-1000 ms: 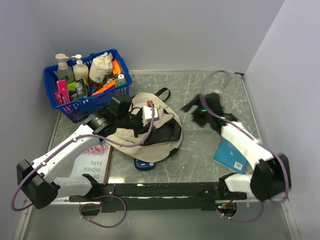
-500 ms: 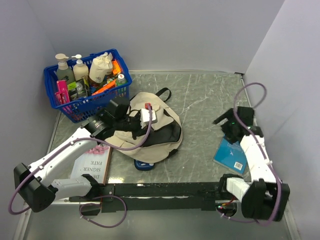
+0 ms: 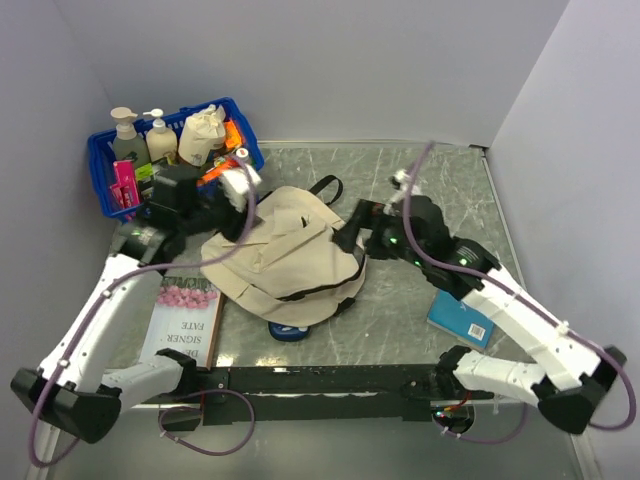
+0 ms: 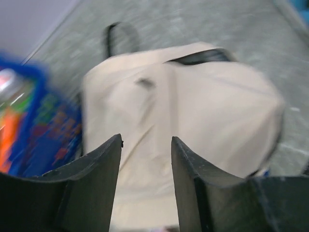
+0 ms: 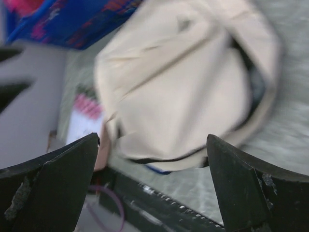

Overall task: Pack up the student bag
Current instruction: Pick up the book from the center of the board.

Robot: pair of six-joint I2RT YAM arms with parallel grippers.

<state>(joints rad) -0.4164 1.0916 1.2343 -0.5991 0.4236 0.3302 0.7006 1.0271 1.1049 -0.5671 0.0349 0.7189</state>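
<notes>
Student bag slumped on table.
Left claw parted, empty; right claw wide, empty; blue basket just behind, flowered book alongside.

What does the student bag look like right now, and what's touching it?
The student bag is soft cream-beige fabric with black zipper trim and a black strap loop at its far end. It lies slumped flat on the table, close to the blue basket. A blue item pokes out from under its near edge. The left claw and right claw are both open, gripping nothing.
</notes>
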